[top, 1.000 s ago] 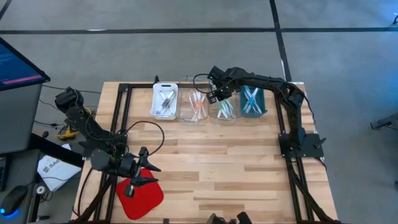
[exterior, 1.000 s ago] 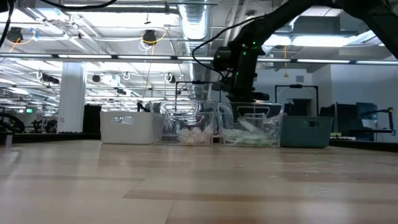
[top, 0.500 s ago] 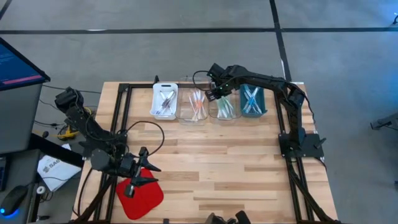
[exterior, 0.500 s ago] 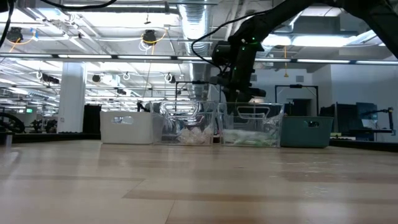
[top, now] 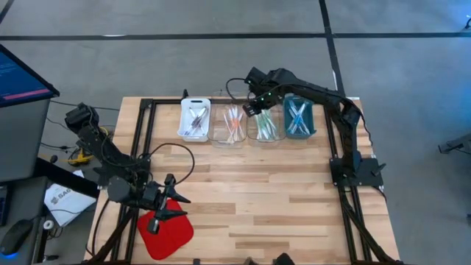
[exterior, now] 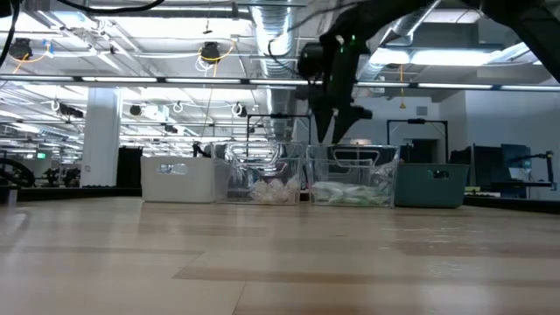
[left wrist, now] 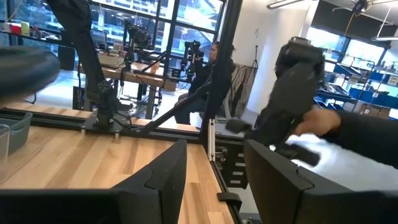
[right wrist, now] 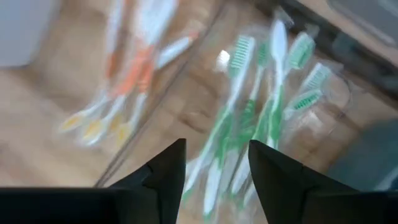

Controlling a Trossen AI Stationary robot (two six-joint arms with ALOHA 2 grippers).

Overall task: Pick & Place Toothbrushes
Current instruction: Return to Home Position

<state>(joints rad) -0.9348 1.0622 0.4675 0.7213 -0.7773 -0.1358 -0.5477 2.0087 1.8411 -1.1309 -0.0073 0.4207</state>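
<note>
**Right tool empty above sorted toothbrushes**

The toothbrushes (right wrist: 249,112) lay sorted by colour along the far edge of the worktop (top: 257,191): grey-violet in the white bin (top: 195,100), orange in the left clear bin (top: 228,141), green in the right clear bin (top: 265,140), blue in the teal bin (top: 313,121). The green ones showed pale handles with green grips and bristles. The right tool (right wrist: 217,144) hung over the clear bins, fingers well apart, holding nothing. Compared with half a second earlier, it stood higher above the bins in the low view. The left tool (left wrist: 216,144), parted and empty, remained above the red pad (top: 173,232).
</note>
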